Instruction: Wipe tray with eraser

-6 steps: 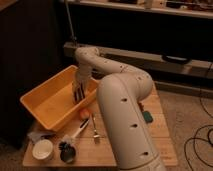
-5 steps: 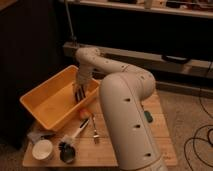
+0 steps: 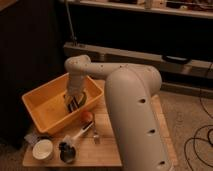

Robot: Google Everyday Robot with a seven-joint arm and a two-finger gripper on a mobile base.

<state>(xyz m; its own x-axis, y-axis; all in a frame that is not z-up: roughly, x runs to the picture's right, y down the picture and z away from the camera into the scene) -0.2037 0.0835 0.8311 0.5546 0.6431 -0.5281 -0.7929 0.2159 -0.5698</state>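
Several small things lie on the wooden table (image 3: 102, 150) in front of the tray (image 3: 37, 107): a white cup (image 3: 43, 149), a white-handled brush (image 3: 75, 139) and, just beside the tray's near right wall, an orange ball (image 3: 88, 116). Right of the tray rises the thick white arm (image 3: 132, 110). The gripper (image 3: 74, 103) hangs inside the tray, low by its right wall. Whether it is parted or clamped cannot be told, and the eraser cannot be made out at its dark tip. Beyond the tray stands a dark shelf (image 3: 150, 55).

- Thick, smooth, off-white arm (image 3: 131, 107) with rounded joints.
- Small dark round holes along its big near segment.
- Dark gripper (image 3: 74, 103) with pale patches, toward the counter's (image 3: 107, 149) back-left corner.
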